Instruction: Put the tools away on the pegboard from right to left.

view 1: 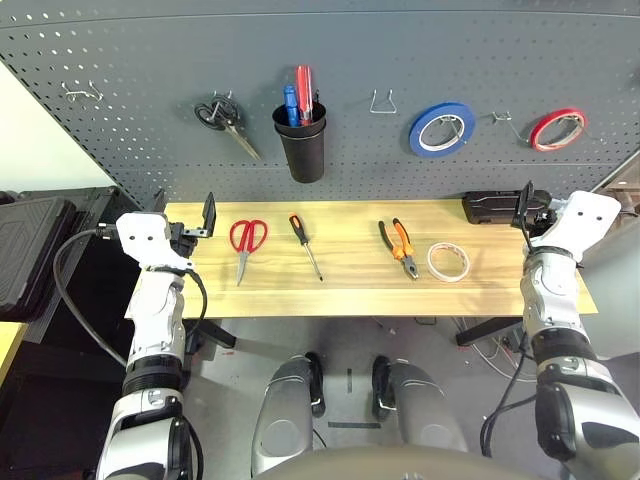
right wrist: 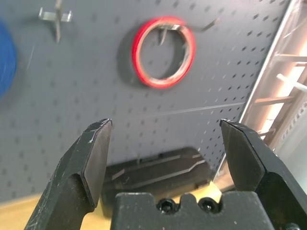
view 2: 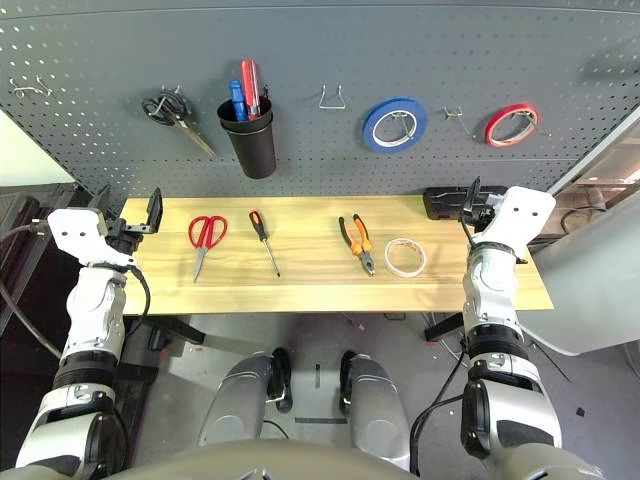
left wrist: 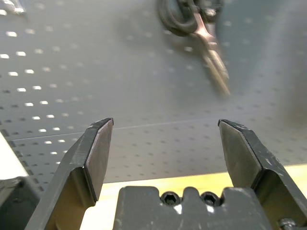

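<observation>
I see 4 tools in a row on the wooden table [view 2: 300, 290]: red-handled scissors [view 2: 205, 238], a small screwdriver [view 2: 264, 240], orange-and-black pliers [view 2: 357, 241] and a white tape roll [view 2: 405, 257], the roll just beside the pliers. Behind them the pegboard [view 2: 320, 90] carries black-handled scissors [view 2: 172, 114], a black cup [view 2: 250, 138], a blue tape roll [view 2: 394, 124] and a red tape roll [view 2: 512, 124]. My 2 arms flank the table's ends.

Light: bright, even, from above (soft shadows under hung items).
Blur: black scissors [left wrist: 194, 28] soft in the left wrist view.
Edges: pegboard [view 1: 400, 60] bowed.
</observation>
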